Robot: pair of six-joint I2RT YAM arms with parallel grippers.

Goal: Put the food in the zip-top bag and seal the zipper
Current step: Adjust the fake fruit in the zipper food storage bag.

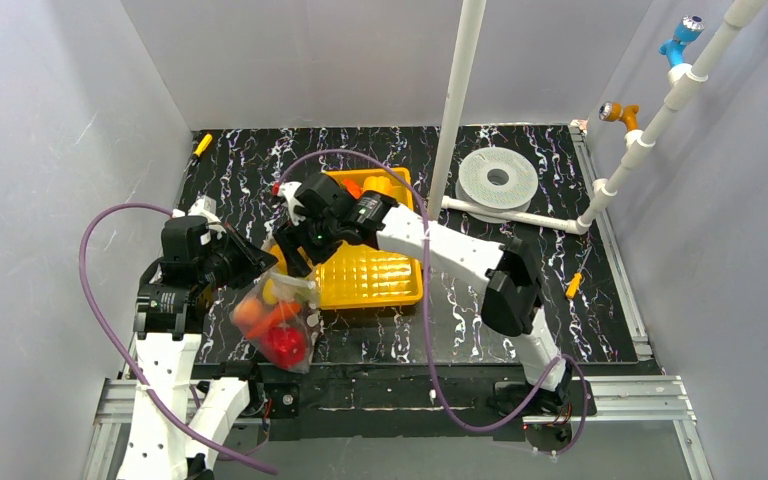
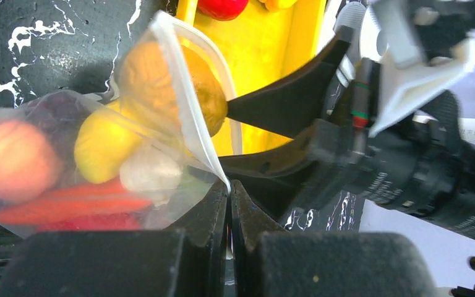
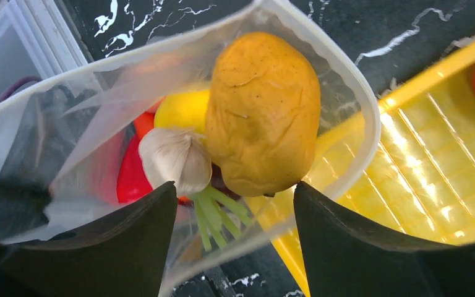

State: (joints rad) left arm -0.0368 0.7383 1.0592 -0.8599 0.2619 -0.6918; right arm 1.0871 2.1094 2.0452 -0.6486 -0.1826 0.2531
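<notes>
One tan potato (image 3: 263,111) lies lengthwise in the zip-top bag (image 3: 86,86) mouth.

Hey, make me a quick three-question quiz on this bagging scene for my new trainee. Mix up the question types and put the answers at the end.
1. True or false: the left claw is pinched shut on the rim of the zip-top bag.
2. Which food sits nearest the bag's mouth? A) a cucumber B) the tan potato C) an egg
3. Fill in the blank: the jaws of the right claw stand ____, one on each side of the potato.

Key: 1 true; 2 B; 3 open.
</notes>
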